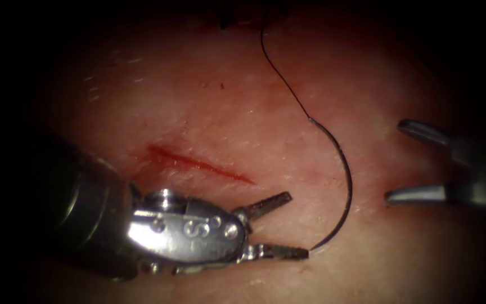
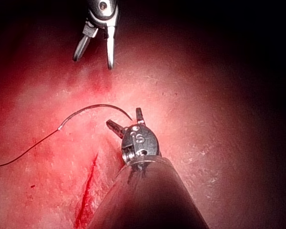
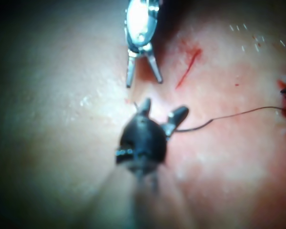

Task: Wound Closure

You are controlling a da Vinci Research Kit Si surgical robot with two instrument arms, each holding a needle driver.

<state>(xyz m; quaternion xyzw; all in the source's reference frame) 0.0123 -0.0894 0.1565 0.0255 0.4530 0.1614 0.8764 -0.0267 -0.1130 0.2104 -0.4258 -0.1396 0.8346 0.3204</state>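
My left tool [image 1: 279, 225] had its jaws spread, and the lower one lay against the needle's [image 1: 345, 186] tip without gripping it. My right tool [image 1: 417, 163] stood well off to the right of the cut [image 1: 201, 163], jaws wide, holding nothing. The needle lay loose on the tissue [image 1: 243, 101], right of the cut, none of it buried, curving from its tip at my left jaw up to where the thread [image 1: 279, 73] joined it. The thread ran on to the far edge of the view. The cut was a short red line, open, with no stitch across it.

I judged the risk to be the grasp. With only the tip near my left jaw, closing there could pinch the point and blunt it, or flick the needle away across the wet surface. A nudge could also roll the curve flat and make it harder to lift cleanly.
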